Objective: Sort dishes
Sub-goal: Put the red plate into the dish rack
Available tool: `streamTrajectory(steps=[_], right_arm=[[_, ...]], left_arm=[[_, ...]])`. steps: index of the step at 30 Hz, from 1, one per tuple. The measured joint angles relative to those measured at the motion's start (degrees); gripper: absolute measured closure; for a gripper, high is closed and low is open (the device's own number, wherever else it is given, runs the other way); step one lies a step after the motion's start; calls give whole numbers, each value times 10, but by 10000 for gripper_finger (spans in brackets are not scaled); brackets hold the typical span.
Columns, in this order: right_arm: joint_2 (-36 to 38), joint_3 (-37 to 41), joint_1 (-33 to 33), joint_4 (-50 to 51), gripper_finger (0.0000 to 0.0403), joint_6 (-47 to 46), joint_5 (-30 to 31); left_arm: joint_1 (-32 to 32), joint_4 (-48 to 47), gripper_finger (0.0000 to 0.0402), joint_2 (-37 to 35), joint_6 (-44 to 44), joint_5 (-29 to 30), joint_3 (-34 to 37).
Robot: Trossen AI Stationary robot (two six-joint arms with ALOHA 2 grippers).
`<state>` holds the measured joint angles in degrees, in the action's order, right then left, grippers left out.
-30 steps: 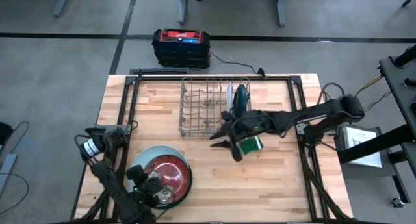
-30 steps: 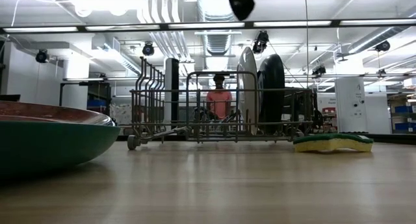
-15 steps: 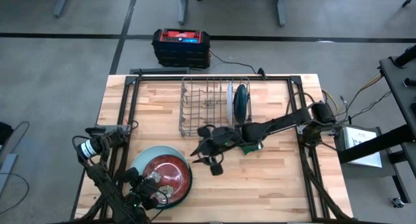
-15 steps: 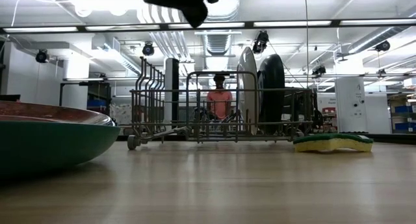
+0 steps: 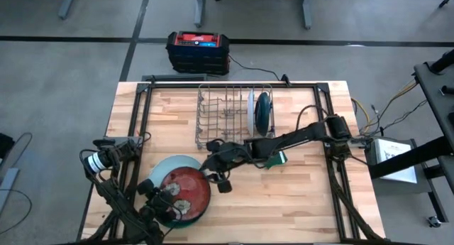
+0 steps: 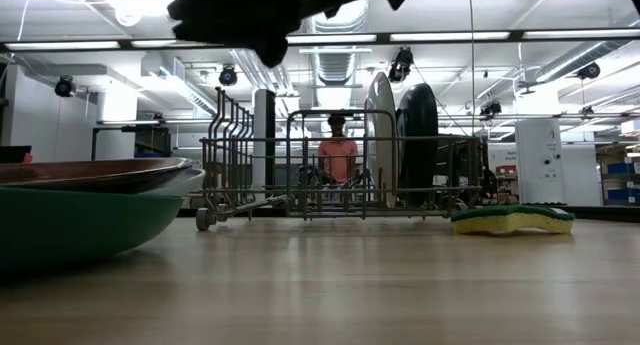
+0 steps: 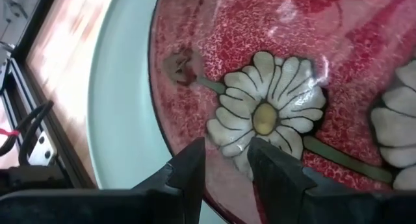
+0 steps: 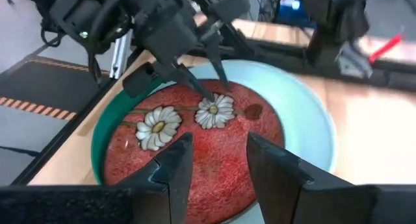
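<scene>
Red plate (image 5: pixel 186 190): you see it stacked in the pale bowl (image 5: pixel 164 167) at the table's front left.
Left gripper (image 5: pixel 169 201): your fingers are parted above the daisy pattern.
Right gripper (image 5: pixel 216 177): spread apart, just beside the plate's edge.
Rack (image 5: pixel 223 116): it holds two upright plates (image 5: pixel 259 111).

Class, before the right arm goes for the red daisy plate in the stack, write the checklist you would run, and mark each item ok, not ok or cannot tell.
1. Right gripper fingers open: ok.
2. Right gripper at red plate's edge: ok.
3. Left gripper clear of the plate: not ok, its fingers hang over it.
4. Free slots in wire rack: ok.
5. Sponge clear of the path: ok.
6. Plate loose from pale plate beneath: cannot tell.
</scene>
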<state>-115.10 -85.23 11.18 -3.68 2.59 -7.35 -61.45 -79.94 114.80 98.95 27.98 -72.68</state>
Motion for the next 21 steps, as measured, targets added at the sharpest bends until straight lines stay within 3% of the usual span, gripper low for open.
streamTrajectory(steps=[12, 21], right_arm=[[-26, -17, -21, 22, 241, -95, 0], [-8, -17, -30, 51, 231, -102, 0]], left_arm=[[1, -11, 286, 1, 5, 6, 11], [1, -21, 286, 1, -11, 39, 37]])
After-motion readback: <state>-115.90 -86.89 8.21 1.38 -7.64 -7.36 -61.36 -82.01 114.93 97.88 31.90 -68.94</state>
